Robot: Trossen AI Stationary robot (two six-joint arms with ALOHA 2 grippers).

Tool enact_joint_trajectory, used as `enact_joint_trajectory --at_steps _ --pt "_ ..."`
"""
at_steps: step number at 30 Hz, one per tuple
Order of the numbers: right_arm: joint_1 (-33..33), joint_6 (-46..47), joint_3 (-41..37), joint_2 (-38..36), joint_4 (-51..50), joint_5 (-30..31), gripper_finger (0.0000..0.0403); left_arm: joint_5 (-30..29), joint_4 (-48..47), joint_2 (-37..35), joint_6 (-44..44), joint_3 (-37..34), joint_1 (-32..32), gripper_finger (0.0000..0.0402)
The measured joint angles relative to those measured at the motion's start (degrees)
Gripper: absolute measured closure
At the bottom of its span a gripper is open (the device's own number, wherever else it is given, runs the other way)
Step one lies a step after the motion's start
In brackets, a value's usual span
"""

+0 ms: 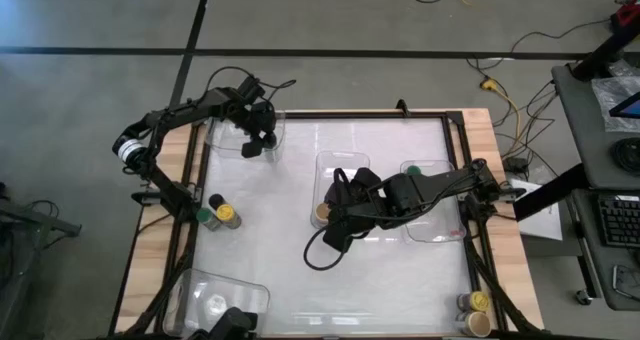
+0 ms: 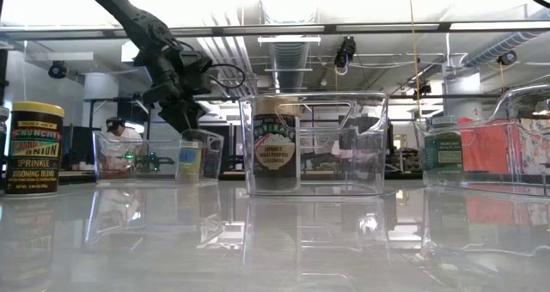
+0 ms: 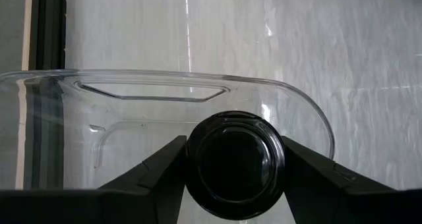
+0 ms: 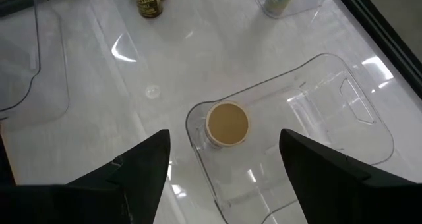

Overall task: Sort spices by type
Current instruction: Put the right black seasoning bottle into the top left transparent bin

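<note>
From my seat I see the left gripper (image 3: 234, 168) pinched on a black-lidded jar (image 3: 235, 163), held over the clear bin (image 1: 232, 138) at the table's far left corner; in the low view that gripper (image 2: 187, 120) hangs just above the bin's rim (image 2: 155, 137). Right gripper (image 4: 224, 178) is spread wide, nothing in it, hovering over the middle bin (image 4: 343, 112), w/ a tan-lidded jar (image 4: 228, 124) standing upright inside that bin near one end. From above, the right gripper (image 1: 340, 205) sits right beside that tan jar (image 1: 322, 212). Other jars: a green-lidded one (image 1: 206, 216) and a yellow-lidded one (image 1: 227, 215) touching each other near the left edge; a yellow (image 1: 479, 302) and a tan (image 1: 478, 324) pair at the near right corner. A third bin (image 1: 445, 232) on the right has something green-topped (image 1: 412, 170) at its far end; can't tell more. Near left bin (image 1: 255, 295) is partly hidden by an arm.
</note>
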Motion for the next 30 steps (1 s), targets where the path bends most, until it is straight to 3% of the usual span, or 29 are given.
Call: enact_joint_trajectory --at_steps 16,30 --pt "0.00 -0.39 0.00 0.00 -0.22 0.00 0.0101 0.00 -0.06 -0.16 -0.67 0.00 -0.26 0.0183" --pt "0.00 -2.63 -0.02 0.00 -0.28 0.04 0.0115 -1.07 -0.17 -1.92 -2.24 0.00 -0.37 0.0182"
